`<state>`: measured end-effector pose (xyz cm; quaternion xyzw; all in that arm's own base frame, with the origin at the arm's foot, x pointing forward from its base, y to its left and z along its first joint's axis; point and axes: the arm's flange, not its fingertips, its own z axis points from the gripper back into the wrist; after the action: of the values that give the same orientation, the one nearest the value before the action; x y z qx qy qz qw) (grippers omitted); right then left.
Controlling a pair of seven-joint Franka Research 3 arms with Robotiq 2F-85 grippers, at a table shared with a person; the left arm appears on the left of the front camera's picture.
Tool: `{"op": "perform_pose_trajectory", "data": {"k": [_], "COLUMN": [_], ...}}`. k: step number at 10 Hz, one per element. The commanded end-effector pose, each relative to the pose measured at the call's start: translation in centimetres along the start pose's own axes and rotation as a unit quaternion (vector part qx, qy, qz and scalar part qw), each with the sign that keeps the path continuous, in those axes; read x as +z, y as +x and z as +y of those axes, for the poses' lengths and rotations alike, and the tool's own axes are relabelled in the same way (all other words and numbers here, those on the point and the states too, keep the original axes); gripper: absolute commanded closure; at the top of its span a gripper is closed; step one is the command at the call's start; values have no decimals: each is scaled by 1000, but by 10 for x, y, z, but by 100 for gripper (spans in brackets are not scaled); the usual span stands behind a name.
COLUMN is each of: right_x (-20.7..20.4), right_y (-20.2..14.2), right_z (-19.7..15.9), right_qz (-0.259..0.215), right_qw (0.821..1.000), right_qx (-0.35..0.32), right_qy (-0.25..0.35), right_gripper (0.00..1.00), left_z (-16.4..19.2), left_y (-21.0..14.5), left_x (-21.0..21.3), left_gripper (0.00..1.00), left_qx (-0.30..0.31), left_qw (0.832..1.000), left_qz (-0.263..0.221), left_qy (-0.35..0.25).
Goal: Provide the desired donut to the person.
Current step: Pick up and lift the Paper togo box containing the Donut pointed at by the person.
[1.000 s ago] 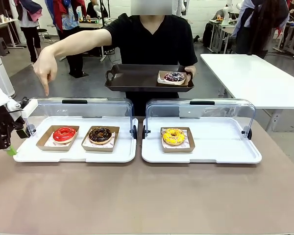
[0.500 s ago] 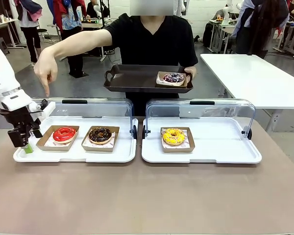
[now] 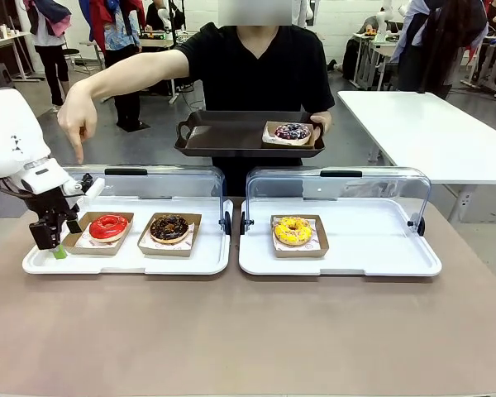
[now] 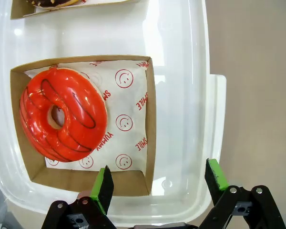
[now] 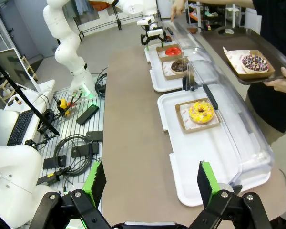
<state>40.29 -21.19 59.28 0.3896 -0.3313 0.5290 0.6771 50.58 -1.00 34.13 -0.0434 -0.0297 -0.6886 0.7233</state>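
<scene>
The person point(image 3: 256, 70) in a black T-shirt points a finger point(image 3: 78, 153) down over the left end of the left tray point(image 3: 128, 260). Their other hand holds a dark serving tray point(image 3: 223, 132) with a sprinkled donut point(image 3: 293, 131). A red glazed donut point(image 3: 108, 226) point(image 4: 62, 114) lies in a cardboard box point(image 4: 150, 119) there. My left gripper point(image 3: 64, 240) point(image 4: 159, 183) hangs open just above that box's left edge, one finger over the box wall and one over the tray rim. Far back from the trays, my right gripper point(image 5: 150, 183) is open and holds nothing.
A chocolate donut point(image 3: 169, 227) sits boxed beside the red one. A yellow donut point(image 3: 293, 230) point(image 5: 201, 111) lies in the right tray point(image 3: 347, 263). Both trays have clear lids point(image 3: 339, 186) standing up at the back. The brown table point(image 3: 248, 331) is bare in front.
My left arm has swung in from the table's left edge to the left end of the left tray, beside the red donut's box. The person's pointing hand stays put.
</scene>
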Motion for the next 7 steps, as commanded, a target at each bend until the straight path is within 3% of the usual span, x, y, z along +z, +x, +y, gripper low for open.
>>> {"op": "perform_pose_trajectory", "data": {"k": [1,7], "right_x": [-2,-2], "right_y": [0,0], "right_z": [1,1], "right_qz": [-3,-3], "right_qw": [1000,1000], "right_qx": [-2,-2], "right_qy": [2,2], "right_gripper": [0,0], "left_z": [5,2], "left_y": [-4,-7], "left_x": [-5,-25], "left_gripper": [0,0], "left_qx": [-26,-33], "left_qw": [999,999], "left_qz": [15,25], "left_qy": [10,25]}}
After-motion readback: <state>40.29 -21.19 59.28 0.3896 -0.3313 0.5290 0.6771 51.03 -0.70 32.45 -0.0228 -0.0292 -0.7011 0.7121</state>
